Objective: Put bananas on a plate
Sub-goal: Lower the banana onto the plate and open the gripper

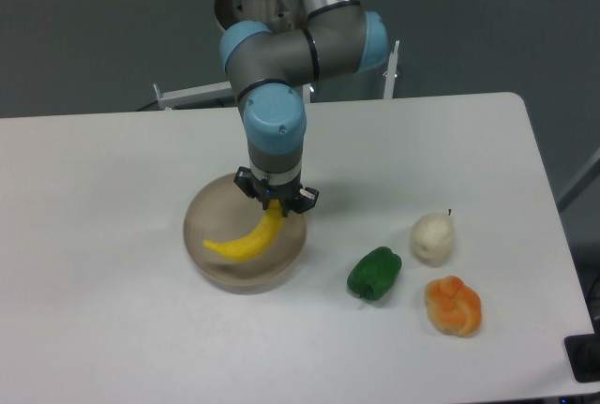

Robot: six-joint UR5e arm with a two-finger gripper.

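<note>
The bright yellow banana [243, 240] hangs over the round beige-grey plate [208, 219], its free tip pointing down to the left, close above the plate's middle. My gripper [275, 208] is shut on the banana's upper right end, above the plate's right half. Whether the banana's low tip touches the plate I cannot tell. The arm hides the plate's far right rim.
To the right of the plate lie a green pepper [375, 273], a white garlic-like bulb [433, 238] and a lumpy orange-brown bread roll. The robot's base [255, 38] stands at the table's back edge.
</note>
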